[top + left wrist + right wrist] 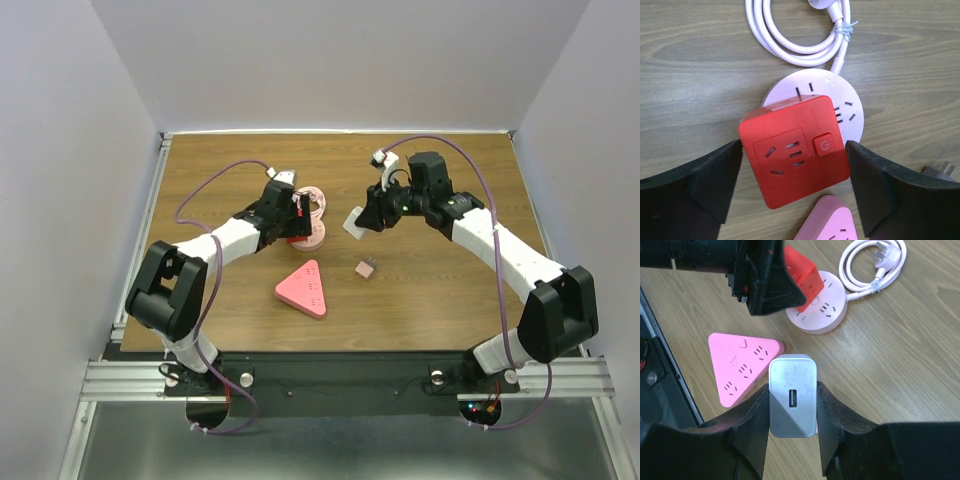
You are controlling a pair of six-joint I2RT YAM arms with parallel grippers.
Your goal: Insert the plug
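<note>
My right gripper [792, 407] is shut on a white USB charger plug [792, 395], held above the table; in the top view the charger [354, 224] sits mid-table. A red square adapter socket [790, 145] stands on a round pale-pink power strip [847, 97]. My left gripper [794, 155] has a finger against each side of the red adapter. In the right wrist view the red adapter [802, 272] shows behind the left gripper [765, 285], straight up from the charger. The charger's prongs are hidden.
A pink triangular power strip [303, 288] lies near the front middle, also in the right wrist view [737, 367]. A small brownish plug [365, 268] lies right of it. The round strip's coiled white cable [790, 45] lies behind it.
</note>
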